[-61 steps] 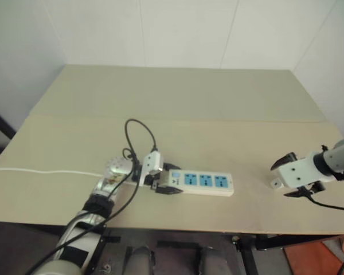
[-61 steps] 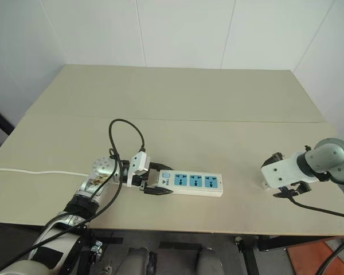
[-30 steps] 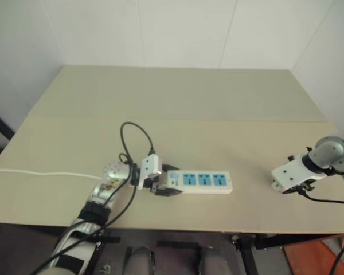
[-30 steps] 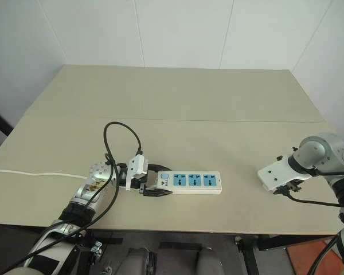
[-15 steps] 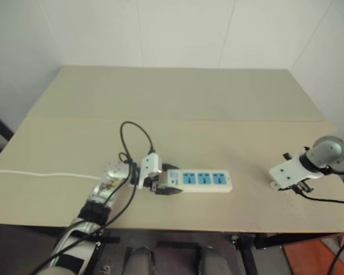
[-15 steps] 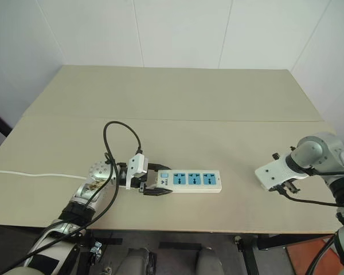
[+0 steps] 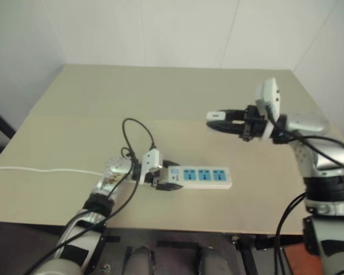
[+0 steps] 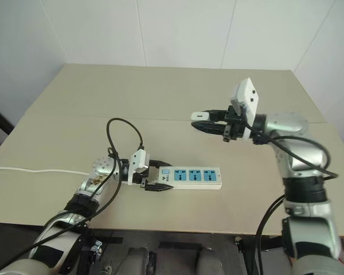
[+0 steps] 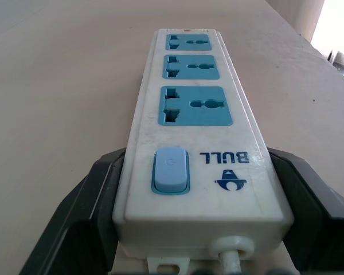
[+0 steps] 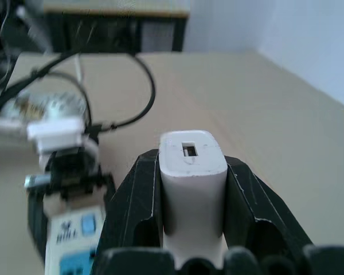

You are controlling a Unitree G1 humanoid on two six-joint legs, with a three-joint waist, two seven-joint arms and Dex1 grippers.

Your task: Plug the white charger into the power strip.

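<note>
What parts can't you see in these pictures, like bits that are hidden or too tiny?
- The white charger: its prongs are hidden; the right tool covers its lower end in the right wrist view.
- The power strip: its lower sides are hidden by the left tool that clamps them.
- The cord: the head view's left edge cuts it off.
- Socket holes: too small in the head views.

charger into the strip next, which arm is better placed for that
Right. Its claw is shut on the charger, raised above the table behind the strip. The left claw is shut on the strip's switch end, pinning it, so it isn't free.
</note>
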